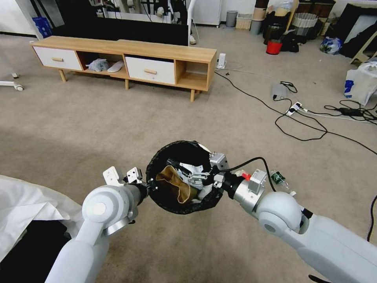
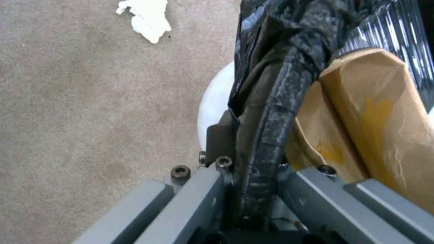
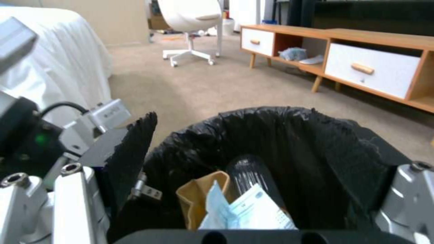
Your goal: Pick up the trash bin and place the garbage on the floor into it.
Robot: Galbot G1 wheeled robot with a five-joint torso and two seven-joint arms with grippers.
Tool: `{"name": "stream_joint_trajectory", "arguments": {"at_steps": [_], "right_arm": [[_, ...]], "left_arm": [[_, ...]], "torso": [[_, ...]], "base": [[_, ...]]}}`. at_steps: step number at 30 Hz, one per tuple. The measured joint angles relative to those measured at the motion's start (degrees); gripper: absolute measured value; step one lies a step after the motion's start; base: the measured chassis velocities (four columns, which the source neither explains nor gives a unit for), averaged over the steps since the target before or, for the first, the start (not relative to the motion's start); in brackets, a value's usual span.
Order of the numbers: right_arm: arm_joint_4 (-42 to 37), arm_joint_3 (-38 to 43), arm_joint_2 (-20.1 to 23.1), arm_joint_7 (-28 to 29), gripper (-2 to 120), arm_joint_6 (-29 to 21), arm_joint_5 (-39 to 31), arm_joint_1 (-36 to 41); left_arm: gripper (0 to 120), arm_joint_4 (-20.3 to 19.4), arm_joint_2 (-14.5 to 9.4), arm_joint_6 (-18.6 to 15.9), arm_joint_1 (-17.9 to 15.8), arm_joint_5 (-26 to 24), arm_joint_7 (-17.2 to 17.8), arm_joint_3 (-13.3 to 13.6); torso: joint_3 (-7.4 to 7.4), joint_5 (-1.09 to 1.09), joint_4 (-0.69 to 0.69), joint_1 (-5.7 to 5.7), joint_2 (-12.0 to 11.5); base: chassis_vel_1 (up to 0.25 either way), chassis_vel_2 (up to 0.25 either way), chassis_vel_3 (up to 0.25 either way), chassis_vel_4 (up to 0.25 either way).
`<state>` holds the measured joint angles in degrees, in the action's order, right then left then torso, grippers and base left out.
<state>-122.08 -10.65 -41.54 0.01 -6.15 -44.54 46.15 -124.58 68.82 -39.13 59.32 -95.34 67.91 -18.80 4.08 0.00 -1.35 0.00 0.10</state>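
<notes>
I have the trash bin (image 1: pixel 184 204) held up off the carpet (image 1: pixel 98 129) in front of the robot, between the two arms. My left gripper (image 1: pixel 148 188) is clamped on the bin's near-left rim; from the left wrist I can see its fingers (image 2: pixel 217 189) pinching the bunched black bag (image 2: pixel 280 101) against the rim, with the white wall of the bin (image 2: pixel 215 101) just outside them. My right gripper (image 1: pixel 198 179) reaches over the opposite rim and sits above the bin's mouth, and from the right wrist its fingers (image 3: pixel 72 200) stand spread apart with nothing between them. Inside the bin I can make out the crumpled brown paper bag (image 1: pixel 174 188) leaning toward the left gripper's side, with a pale printed wrapper (image 3: pixel 251 210) beside it and a clear plastic bottle (image 3: pixel 249 173) standing behind that. On the carpet just beyond my right forearm lies a small green-labelled bottle (image 1: pixel 279 179). A white tissue (image 2: pixel 147 18) lies on the carpet well away from the bin on the left gripper's side. Farther off, a low wooden TV cabinet (image 1: pixel 125 59) stands across the room and black cables (image 1: pixel 298 122) trail over the carpet to the right
</notes>
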Motion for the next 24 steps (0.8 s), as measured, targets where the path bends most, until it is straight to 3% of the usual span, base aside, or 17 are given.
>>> {"name": "stream_joint_trajectory", "arguments": {"at_steps": [15, 24], "right_arm": [[-3.1, 8.5, 3.3, 0.0, 88, 0.8, -4.3, 1.5], [-3.9, 18.8, 5.0, 2.1, 88, 1.5, -5.6, 6.2]], "left_arm": [[0, -1.8, -0.9, 0.2, 1.2, -0.9, 0.3, -2.2], [0, -5.0, -1.7, -1.0, 5.6, 1.7, -3.1, -5.4]], "torso": [[0.0, 0.0, 0.0, 0.0, 0.0], [0.0, 0.0, 0.0, 0.0, 0.0]], "base": [[0.0, 0.0, 0.0, 0.0], [0.0, 0.0, 0.0, 0.0]]}}
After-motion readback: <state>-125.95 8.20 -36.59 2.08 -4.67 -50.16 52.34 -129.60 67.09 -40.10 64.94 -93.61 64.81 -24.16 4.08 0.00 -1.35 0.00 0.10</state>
